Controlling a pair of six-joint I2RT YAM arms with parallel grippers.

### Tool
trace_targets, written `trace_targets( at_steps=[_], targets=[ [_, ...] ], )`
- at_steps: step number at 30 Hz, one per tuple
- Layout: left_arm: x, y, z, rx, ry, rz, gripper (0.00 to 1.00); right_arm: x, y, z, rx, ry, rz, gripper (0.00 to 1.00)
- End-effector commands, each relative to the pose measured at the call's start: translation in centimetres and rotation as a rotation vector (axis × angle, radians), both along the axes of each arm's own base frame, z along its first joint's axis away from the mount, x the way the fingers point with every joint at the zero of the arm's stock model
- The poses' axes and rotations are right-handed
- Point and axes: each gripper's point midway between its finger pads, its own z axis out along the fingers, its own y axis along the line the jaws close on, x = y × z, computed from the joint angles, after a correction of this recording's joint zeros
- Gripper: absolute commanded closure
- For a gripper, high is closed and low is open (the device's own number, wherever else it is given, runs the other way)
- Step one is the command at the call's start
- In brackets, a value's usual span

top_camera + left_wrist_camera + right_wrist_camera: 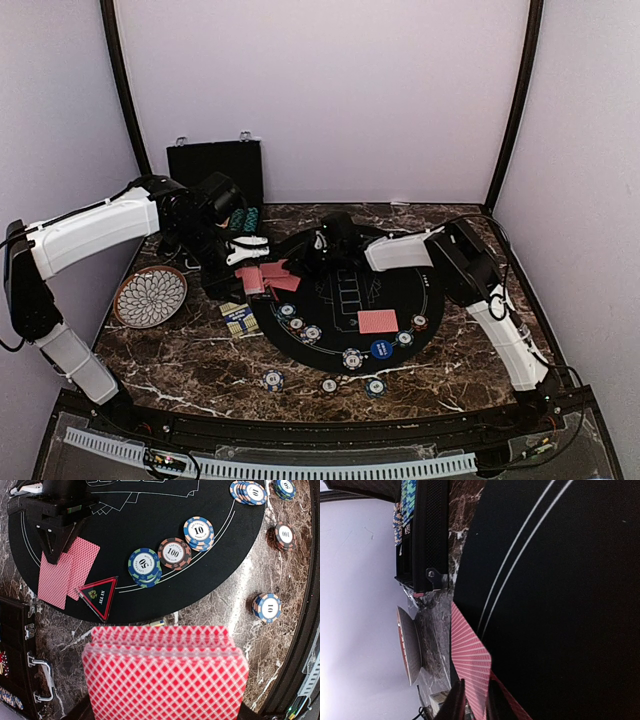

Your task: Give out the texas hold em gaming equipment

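My left gripper (245,268) is shut on a deck of red-backed cards (165,675), held above the marble beside the round black mat (345,290). My right gripper (476,705) hangs low over the mat's left edge. Its fingers stand slightly apart on either side of a red-backed card (470,655) that lies flat there. Two cards (67,572) lie under it in the left wrist view, next to a triangular "ALL IN" marker (98,595). Another card (377,320) lies on the mat's near right. Striped chips (174,553) and a blue button disc (381,348) ring the mat's near rim.
An open black case (215,165) holding chip rows stands at the back left. A petal-pattern plate (150,297) lies on the left, and a small yellow and blue packet (240,318) by the mat. More chips (329,385) rest on the marble in front.
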Motion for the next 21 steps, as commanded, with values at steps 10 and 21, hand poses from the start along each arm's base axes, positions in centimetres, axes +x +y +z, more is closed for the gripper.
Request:
trace_targets(
  at_steps=[10, 21],
  targets=[
    [-0.7, 0.2, 1.7, -0.04, -0.013, -0.005, 0.95, -0.9, -2.3, 6.3, -0.05, -0.149, -0.014, 0.74],
    [0.2, -0.6, 2.2, -0.063, -0.031, -0.003, 0.95, -7.0, -4.0, 13.7, 0.072, -0.21, 0.069, 0.31]
  ],
)
